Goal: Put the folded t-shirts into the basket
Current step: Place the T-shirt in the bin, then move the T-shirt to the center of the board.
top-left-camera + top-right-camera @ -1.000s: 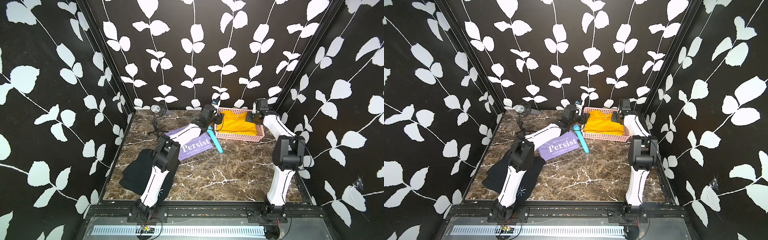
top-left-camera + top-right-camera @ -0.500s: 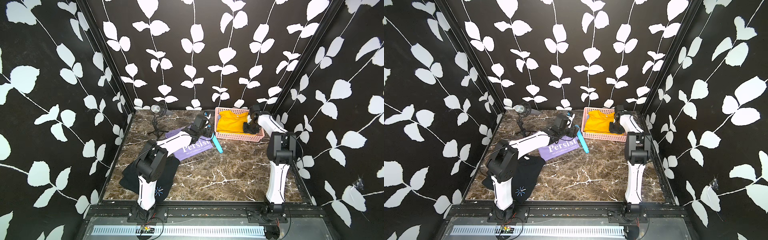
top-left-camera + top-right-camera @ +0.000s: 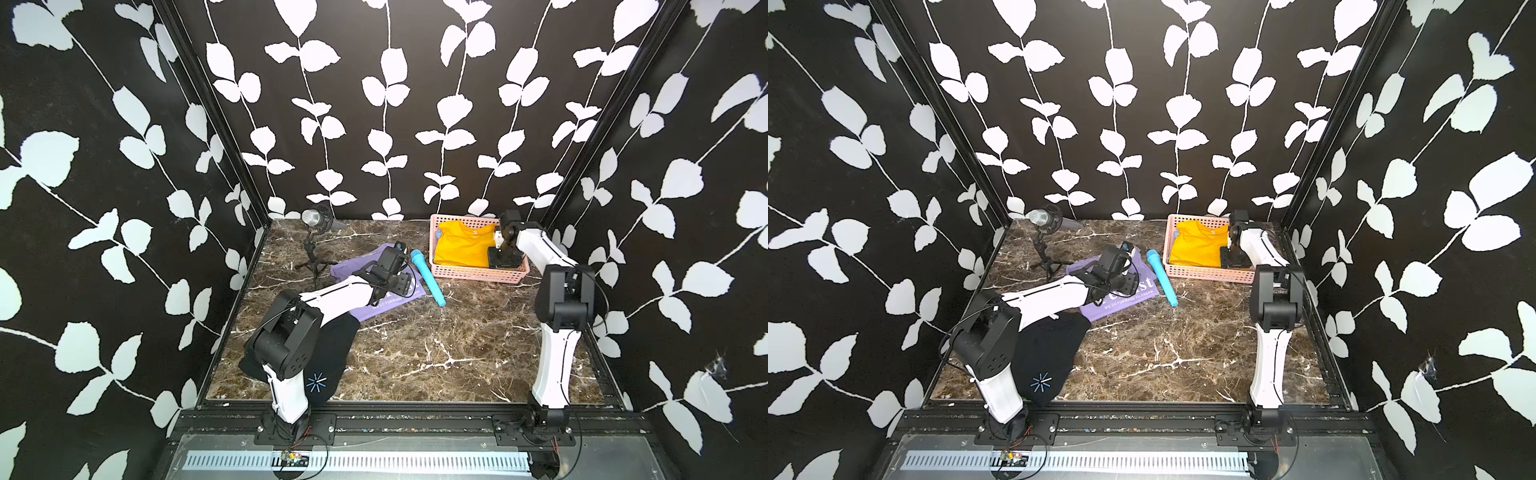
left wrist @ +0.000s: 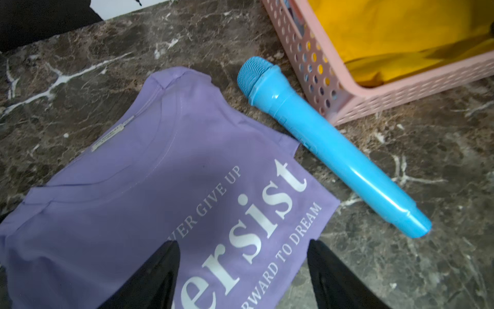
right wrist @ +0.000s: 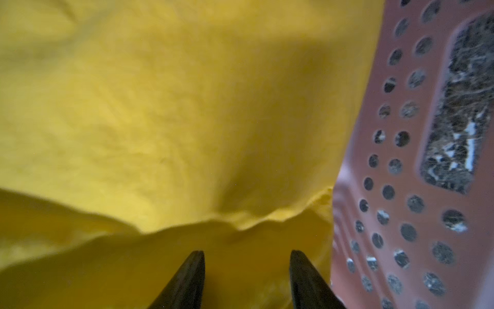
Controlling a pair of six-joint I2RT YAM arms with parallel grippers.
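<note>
Three leaf-print walls (image 3: 374,104) enclose the marble tabletop (image 3: 457,345) holding a basket (image 3: 478,275).

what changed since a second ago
The left gripper drew back from the basket to hover open over the lilac Persist t-shirt. The right gripper moved over the mustard-yellow t-shirt to the basket's near end. The black t-shirt, basket and blue toy microphone stayed put.

Cloth, matt, soft: purple shirt (image 4: 149,187), yellow shirt (image 5: 160,107). Plastic, glossy, smooth: microphone (image 4: 334,149). Plastic, matt: basket (image 4: 387,99). Marble-look, slight sheen: tabletop (image 4: 441,149).
</note>
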